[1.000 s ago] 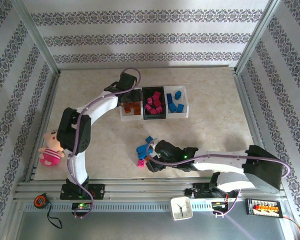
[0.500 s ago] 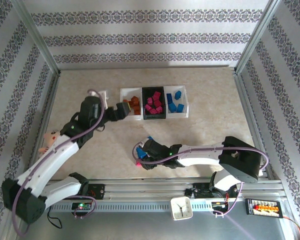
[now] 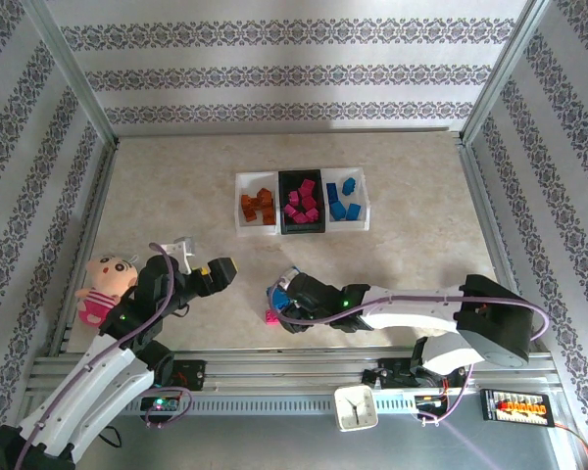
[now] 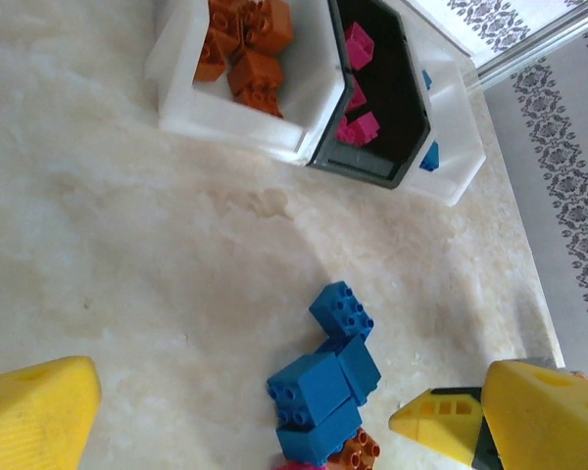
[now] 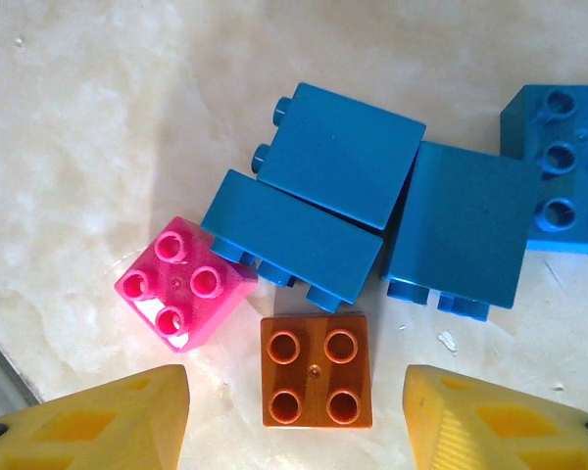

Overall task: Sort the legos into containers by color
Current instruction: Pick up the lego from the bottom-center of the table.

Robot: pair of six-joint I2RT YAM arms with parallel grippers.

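So the next move looks like it comes down to one thing. The orange brick (image 5: 317, 370) sits dead centre between the fingers of the right claw (image 5: 294, 392), studs up, with a gap on both sides. That claw is released with nothing in it, jaws spread a bit wider than the brick. The brick is a square two-by-two, so there's no long axis to fuss over. Its flat sides run pretty much parallel to the fingers, which I'd guess makes for a clean squeeze.

The catch is the neighbours. A pink brick (image 5: 184, 284) sits turned like a diamond, its corner just beside the orange one's corner and close to one of the fingers. The blue bricks (image 5: 338, 157) crowd in right behind, and one of them is nearly touching the orange brick's far edge. Coming down crooked could nudge those, I reckon.

The right arm is clearly the nearer one. The left claw (image 3: 218, 272) hangs off to the left of the pile, well apart from it, wide open and empty.

These loose legos (image 3: 273, 296) lie near the front edge of the counter (image 3: 421, 196). The containers (image 3: 239, 217) are further back, around the middle. Orange pieces are in the left white bin, pink in the black one and blue in the right white one. The bricks look like glossy hard plastic, so probably a bit slippery.
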